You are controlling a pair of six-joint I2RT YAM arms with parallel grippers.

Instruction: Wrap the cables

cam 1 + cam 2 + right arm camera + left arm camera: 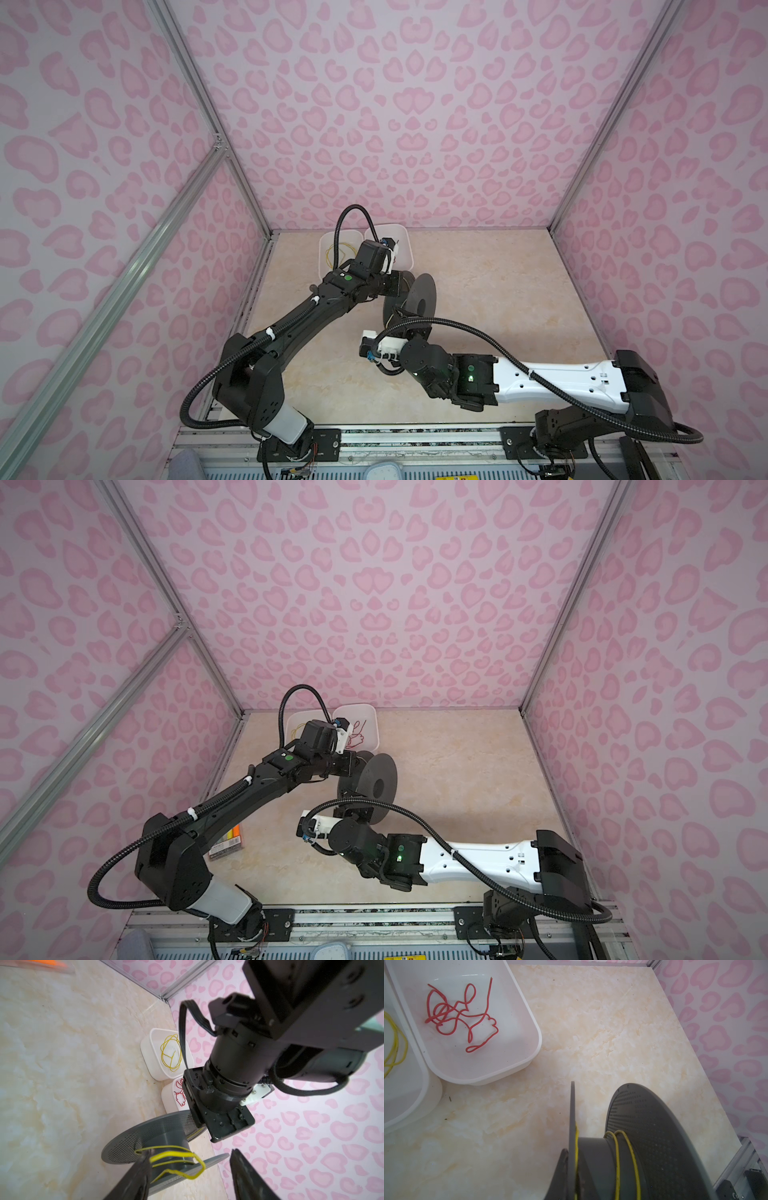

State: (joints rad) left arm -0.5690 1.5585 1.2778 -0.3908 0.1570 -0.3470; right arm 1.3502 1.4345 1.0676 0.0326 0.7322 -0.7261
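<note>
Winding looks begun but not finished. One yellow cable [172, 1154] makes a few turns round the hub of the spool [419, 297], which is upright on edge near the middle of the table [498, 270]. The cable's free end sticks out in a slack, kinked loop and is not laid flat.

The left jaws, reaching in from 9 o'clock, are clamped tight on one flange of the spool. The right jaws, coming from 6 o'clock, stand well apart astride the cable's slack loop. The cable runs against one finger [137, 1174], but nothing is gripped.

At 11 o'clock from the spool two bins sit side by side. One bin [146, 1057] holds a second yellow cable [170, 1053] in loose rings, and the other bin [533, 1028] holds a red cable [456, 1014] in a tangle.

By this showing, the loose end needs taking up, and both binned cables are not yet wrapped.
</note>
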